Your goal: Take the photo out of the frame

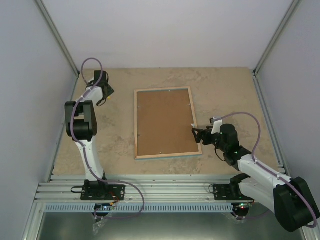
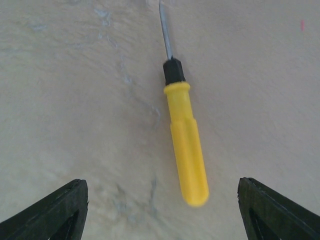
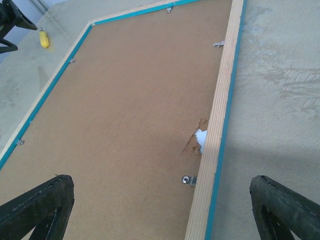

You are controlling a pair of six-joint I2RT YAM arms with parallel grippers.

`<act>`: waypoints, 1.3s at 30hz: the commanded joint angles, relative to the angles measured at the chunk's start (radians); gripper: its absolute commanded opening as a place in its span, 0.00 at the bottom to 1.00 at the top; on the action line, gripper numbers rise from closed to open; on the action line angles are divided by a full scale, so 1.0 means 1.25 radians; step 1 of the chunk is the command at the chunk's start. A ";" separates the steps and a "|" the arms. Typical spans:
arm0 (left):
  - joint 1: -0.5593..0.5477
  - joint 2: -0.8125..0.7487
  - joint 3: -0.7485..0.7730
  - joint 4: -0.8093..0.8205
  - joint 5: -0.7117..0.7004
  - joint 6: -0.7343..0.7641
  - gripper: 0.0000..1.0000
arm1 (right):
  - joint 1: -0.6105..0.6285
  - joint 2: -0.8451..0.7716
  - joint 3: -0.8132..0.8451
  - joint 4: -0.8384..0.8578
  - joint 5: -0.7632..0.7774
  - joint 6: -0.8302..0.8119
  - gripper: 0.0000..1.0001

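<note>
Frame [image 3: 220,100] lies face-down so backing [image 1: 165,122] clips [image 3: 189,180] are reachable, right gripper [image 3: 160,180] wide open, empty at its edge, left gripper [image 2: 161,200] open, empty over screwdriver [image 2: 187,150], likely for prying

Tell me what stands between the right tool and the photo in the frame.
The frame lies face down, and its brown fibreboard backing covers the whole opening, held by small metal clips along the edges. The photo itself is not in view. Nothing visible stands between the open right tool and the backing.
</note>
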 commanded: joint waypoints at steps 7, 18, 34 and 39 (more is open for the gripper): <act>0.038 0.140 0.172 -0.081 0.065 0.049 0.73 | 0.016 -0.020 -0.001 -0.006 0.048 -0.018 0.96; 0.041 0.178 0.201 -0.095 0.083 0.062 0.41 | 0.024 -0.014 0.004 -0.009 0.065 -0.021 0.95; 0.041 0.025 0.028 -0.008 0.182 0.013 0.04 | 0.034 -0.042 0.001 -0.015 0.074 -0.025 0.95; 0.040 -0.113 -0.126 0.105 0.282 -0.042 0.02 | 0.036 -0.066 -0.003 -0.020 0.074 -0.024 0.95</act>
